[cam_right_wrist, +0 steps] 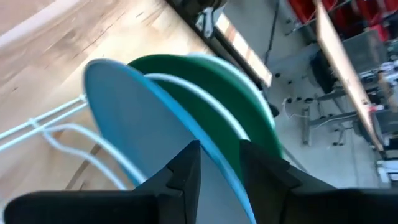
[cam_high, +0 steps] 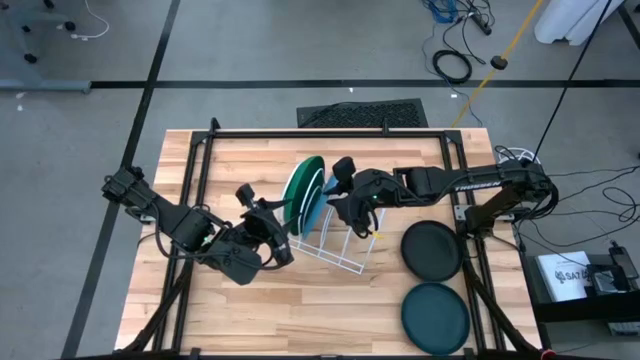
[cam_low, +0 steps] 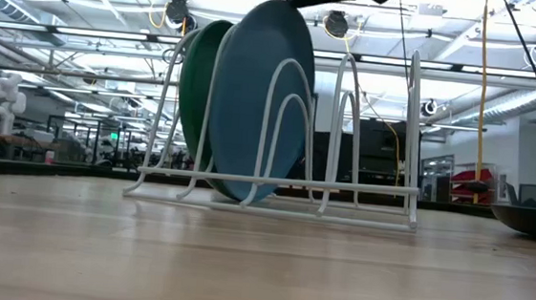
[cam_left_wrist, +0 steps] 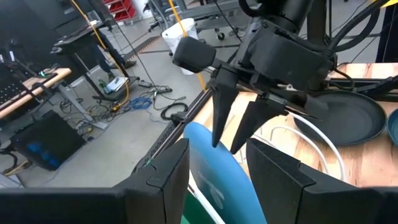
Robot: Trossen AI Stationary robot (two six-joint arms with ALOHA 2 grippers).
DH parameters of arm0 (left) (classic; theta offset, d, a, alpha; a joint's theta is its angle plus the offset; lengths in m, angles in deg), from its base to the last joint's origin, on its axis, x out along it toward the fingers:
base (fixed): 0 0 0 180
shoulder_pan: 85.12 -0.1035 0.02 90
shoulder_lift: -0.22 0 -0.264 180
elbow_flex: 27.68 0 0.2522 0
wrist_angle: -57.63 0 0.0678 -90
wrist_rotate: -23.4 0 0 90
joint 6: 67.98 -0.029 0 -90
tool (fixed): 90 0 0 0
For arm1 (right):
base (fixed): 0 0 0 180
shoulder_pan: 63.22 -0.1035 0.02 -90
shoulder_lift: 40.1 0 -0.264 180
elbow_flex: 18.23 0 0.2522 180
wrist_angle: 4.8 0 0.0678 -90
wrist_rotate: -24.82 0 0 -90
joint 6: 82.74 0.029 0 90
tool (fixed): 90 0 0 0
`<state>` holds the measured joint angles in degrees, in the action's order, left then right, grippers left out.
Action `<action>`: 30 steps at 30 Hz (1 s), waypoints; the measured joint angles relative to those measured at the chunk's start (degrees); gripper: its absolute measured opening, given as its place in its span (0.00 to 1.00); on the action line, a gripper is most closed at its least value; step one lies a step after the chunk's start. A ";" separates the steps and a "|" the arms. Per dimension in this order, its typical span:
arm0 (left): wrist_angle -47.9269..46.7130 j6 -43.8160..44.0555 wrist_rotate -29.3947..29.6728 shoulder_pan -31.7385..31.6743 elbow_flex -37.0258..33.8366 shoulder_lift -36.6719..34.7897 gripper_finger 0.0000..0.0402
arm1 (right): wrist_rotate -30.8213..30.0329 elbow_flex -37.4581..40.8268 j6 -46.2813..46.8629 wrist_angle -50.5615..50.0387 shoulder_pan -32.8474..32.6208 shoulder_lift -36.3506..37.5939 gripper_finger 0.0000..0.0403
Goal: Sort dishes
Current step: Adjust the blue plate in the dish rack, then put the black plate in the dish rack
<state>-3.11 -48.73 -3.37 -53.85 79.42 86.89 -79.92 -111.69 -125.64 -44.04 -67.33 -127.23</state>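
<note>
A bright blue plate [cam_high: 317,205] and a green plate [cam_high: 300,188] stand on edge in the white wire rack [cam_high: 335,248], their lower rims between its wires. They also show in the low view, blue [cam_low: 262,102] and green [cam_low: 194,96]. My right gripper [cam_right_wrist: 221,171] is open above the blue plate and points slantwise down to the left. Its fingers stand on either side of the plate's top rim [cam_right_wrist: 205,146] with a gap showing. My left gripper [cam_left_wrist: 217,180] is open and empty just left of the rack, facing the plates. A black plate [cam_high: 432,250] and a dark teal plate [cam_high: 435,317] lie flat at the right.
The rack's right-hand slots [cam_low: 375,130] hold nothing. A black metal frame [cam_high: 330,133] runs along the table's far side and down both sides. Bare wood lies in front of the rack, toward the near edge [cam_high: 300,320].
</note>
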 joint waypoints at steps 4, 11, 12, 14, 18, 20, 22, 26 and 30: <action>0.02 0.02 0.00 0.00 0.00 0.00 0.42 | -0.34 0.00 -2.47 3.81 0.22 0.00 0.26; 0.24 0.39 0.02 0.00 0.00 -0.02 0.42 | 1.68 -0.02 -4.29 8.30 1.67 -2.10 0.26; 0.21 0.74 0.02 0.00 0.00 0.00 0.42 | 1.70 -0.02 -4.28 8.25 1.96 -2.67 0.26; 0.20 1.39 0.02 0.00 0.00 -0.02 0.42 | 1.73 -0.02 -4.27 8.64 2.37 -4.16 0.26; 0.20 1.49 0.04 0.00 0.00 -0.02 0.42 | 1.64 -0.19 -5.14 11.34 2.62 -6.45 0.26; 0.20 1.51 0.04 0.04 0.00 0.00 0.42 | 1.60 -0.11 -6.77 12.02 2.54 -6.82 0.26; 0.19 1.52 0.03 0.22 0.00 0.00 0.42 | 1.27 0.00 -8.52 13.25 2.02 -6.52 0.26; -0.02 1.49 0.04 0.26 0.00 0.00 0.42 | 1.10 0.09 -10.81 14.82 0.50 -3.26 0.26; -0.07 1.46 0.02 0.14 0.00 0.00 0.42 | 1.20 -0.02 -8.88 11.46 -1.23 1.51 0.26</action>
<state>-3.18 -47.27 -3.35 -53.71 79.42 86.89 -78.72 -111.72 -134.52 -32.58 -68.56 -125.72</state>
